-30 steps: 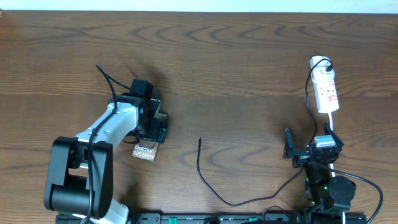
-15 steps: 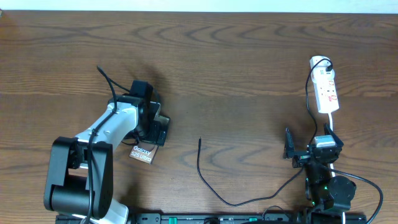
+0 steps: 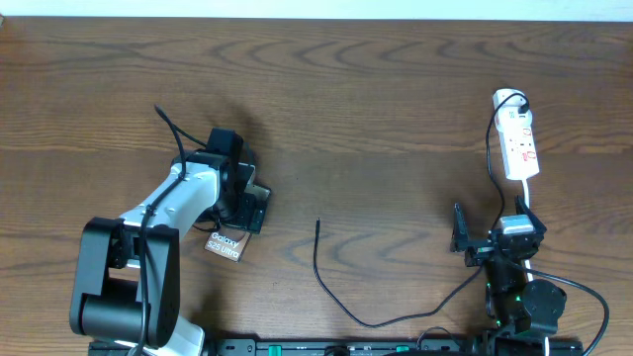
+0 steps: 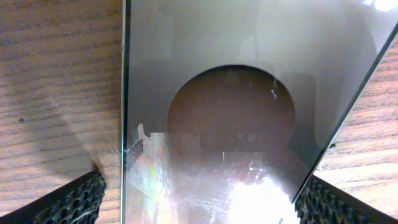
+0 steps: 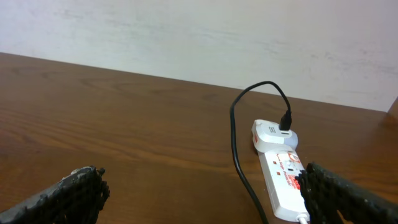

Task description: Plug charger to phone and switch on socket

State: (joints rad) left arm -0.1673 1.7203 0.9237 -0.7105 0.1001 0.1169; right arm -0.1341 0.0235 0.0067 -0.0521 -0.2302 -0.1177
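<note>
While my left end effector [image 3: 247, 206] stands wide open around the phone [image 3: 225, 246], not squeezing it, the phone has slid and turned a little on the surface [image 3: 376, 119]. So it is being lined up, I think; the cable [image 3: 326, 282] tip lies well apart, unplugged. My right end effector [image 5: 199, 199] is wide open and empty near the power strip [image 3: 519, 143]. The phone says "Galaxy S25 Ultra".

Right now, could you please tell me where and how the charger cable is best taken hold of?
Grip the cable just behind its plug tip, coming straight down from above and closing across it. That end lies flat and straight on the table, well apart from the phone.
</note>
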